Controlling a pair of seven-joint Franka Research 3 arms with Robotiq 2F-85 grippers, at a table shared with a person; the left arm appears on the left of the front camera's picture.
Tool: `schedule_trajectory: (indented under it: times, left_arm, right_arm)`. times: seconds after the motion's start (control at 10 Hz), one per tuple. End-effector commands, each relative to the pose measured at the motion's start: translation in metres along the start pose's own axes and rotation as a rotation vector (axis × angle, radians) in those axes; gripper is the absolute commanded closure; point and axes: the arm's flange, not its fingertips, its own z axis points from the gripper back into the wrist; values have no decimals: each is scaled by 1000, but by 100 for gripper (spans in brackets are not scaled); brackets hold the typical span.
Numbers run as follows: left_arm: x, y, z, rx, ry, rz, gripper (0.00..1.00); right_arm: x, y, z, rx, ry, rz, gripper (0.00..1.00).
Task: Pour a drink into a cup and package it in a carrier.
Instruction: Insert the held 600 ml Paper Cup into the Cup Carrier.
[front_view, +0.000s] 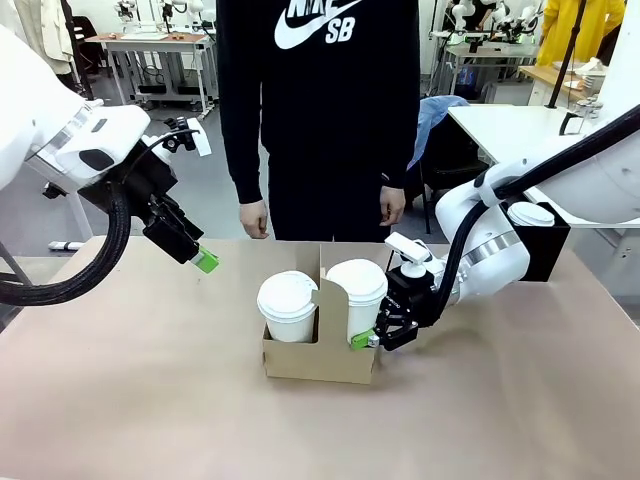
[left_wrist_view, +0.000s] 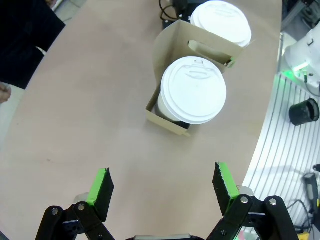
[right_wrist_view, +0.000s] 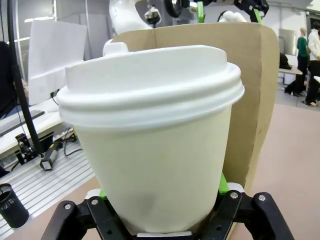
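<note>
Carrier (front_view: 318, 352) of brown cardboard stands near the middle of a tan table (front_view: 130, 400), holding two white lidded cups, the left cup (front_view: 287, 306) and the right cup (front_view: 356, 298), one in each pocket beside the upright handle. Right gripper (front_view: 368, 340) has its green pads at both sides of the right cup's lower wall; whether it grips firmly or is loosening cannot be told. Left gripper (front_view: 203, 259) hovers spread wide and empty above the table's left. A person (front_view: 318, 110) in black stands at the far edge. Other tables fill the room behind.
</note>
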Motion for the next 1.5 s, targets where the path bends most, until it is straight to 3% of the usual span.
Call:
schedule_trajectory:
  times: [0.0,0.5,0.7,0.9,1.1,1.3,1.4]
  left_arm:
    - [0,2,0,-6,-15,-12,0]
    - [0,2,0,-6,-15,-12,0]
    - [0,2,0,-6,-15,-12,0]
    - [0,2,0,-6,-15,-12,0]
    - [0,2,0,-6,-15,-12,0]
    - [0,2,0,-6,-15,-12,0]
    - [0,2,0,-6,-15,-12,0]
  right_arm:
    - [0,1,0,18,45,44,0]
    - [22,13,29,-51,86,49,0]
    - [34,19,53,-88,83,23,0]
    - [51,36,95,-205,116,-19,0]
    - [82,80,137,-486,163,-159,0]
    - [115,150,165,-890,262,-444,0]
    - [121,169,170,-969,268,-508,0]
